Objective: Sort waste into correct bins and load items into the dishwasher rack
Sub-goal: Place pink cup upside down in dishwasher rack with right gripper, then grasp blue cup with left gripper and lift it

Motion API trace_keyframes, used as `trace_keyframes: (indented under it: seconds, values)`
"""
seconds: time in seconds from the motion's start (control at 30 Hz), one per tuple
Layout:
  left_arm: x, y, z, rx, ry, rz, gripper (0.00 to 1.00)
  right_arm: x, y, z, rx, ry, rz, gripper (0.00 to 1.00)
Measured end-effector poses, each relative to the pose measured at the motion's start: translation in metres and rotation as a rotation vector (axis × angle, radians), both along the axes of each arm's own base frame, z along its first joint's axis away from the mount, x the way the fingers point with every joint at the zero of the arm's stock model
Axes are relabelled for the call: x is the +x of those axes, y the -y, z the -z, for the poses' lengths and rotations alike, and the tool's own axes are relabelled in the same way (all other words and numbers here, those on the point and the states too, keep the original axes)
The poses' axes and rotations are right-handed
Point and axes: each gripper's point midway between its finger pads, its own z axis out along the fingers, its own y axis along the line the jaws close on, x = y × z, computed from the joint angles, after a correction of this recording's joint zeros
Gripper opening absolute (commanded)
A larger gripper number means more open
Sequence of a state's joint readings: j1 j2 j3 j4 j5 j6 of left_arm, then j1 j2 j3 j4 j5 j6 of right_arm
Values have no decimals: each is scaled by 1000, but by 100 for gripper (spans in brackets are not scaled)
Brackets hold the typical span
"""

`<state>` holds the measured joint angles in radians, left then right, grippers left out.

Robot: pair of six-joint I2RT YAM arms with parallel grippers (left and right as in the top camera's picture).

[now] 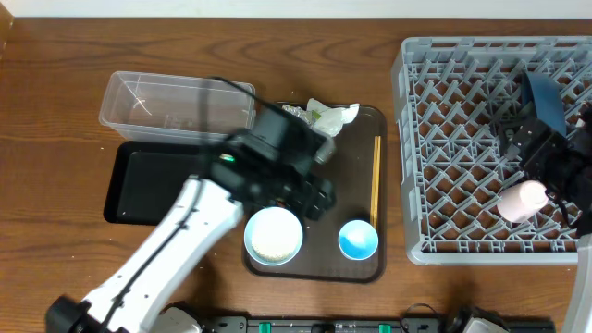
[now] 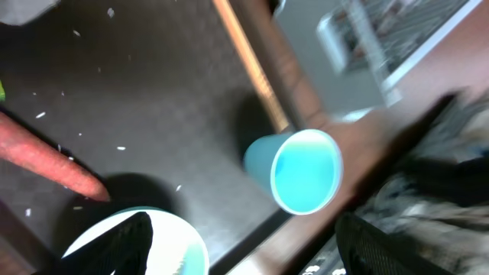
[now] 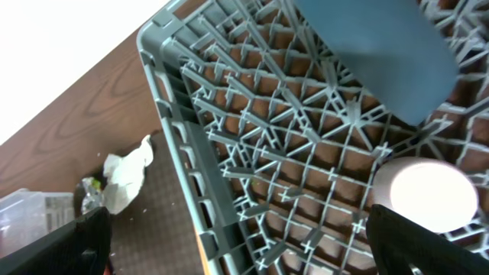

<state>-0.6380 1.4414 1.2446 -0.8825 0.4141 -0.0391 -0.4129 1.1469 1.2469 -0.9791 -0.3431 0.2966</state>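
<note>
Roughly two of five items are loaded: one plate (image 1: 546, 97) and one pink cup (image 1: 524, 199) sit in the rack (image 1: 444, 111), near the right claw (image 1: 541, 162), which is spread wide and empty. One bowl (image 1: 274, 233), one blue cup (image 1: 358, 240) and one chopstick pair (image 1: 376, 180) wait on the brown tray (image 1: 342, 157). Waste looks unsorted: one carrot (image 2: 46, 156), scattered rice (image 2: 118, 147) and one paper wad (image 1: 326, 116). No waste shows in the tub (image 1: 139, 102) or the black tray (image 1: 139, 180). The left claw (image 2: 246, 243) hovers open, holding nothing.
</note>
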Motion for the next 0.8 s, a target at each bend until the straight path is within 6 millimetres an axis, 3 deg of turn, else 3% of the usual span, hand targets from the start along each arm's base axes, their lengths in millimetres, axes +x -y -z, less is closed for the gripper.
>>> trace_keyframes:
  seconds: [0.1, 0.33, 0.4, 0.47, 0.53, 0.67, 0.8]
  values:
    - [-8, 18, 29, 124, 35, 78, 77, 2, -3, 4, 28, -13, -7, 97]
    - [-13, 43, 99, 278, -2, 167, 55, -1, -7, 10, 60, -43, -16, 96]
    - [-15, 43, 109, 298, -22, 172, 51, -1, -8, 10, 63, -43, -18, 95]
    - [-16, 43, 114, 308, -32, 173, 40, -1, -8, 10, 63, -43, -19, 95]
    - [-15, 43, 114, 307, -32, 171, 6, -1, -8, 10, 64, -42, -20, 92]
    - [-15, 43, 113, 303, -31, 174, 6, 0, -11, 10, 62, -43, -32, 89]
    - [-3, 37, 93, 283, -17, 132, 6, 1, -34, 11, 41, -44, -142, 89]
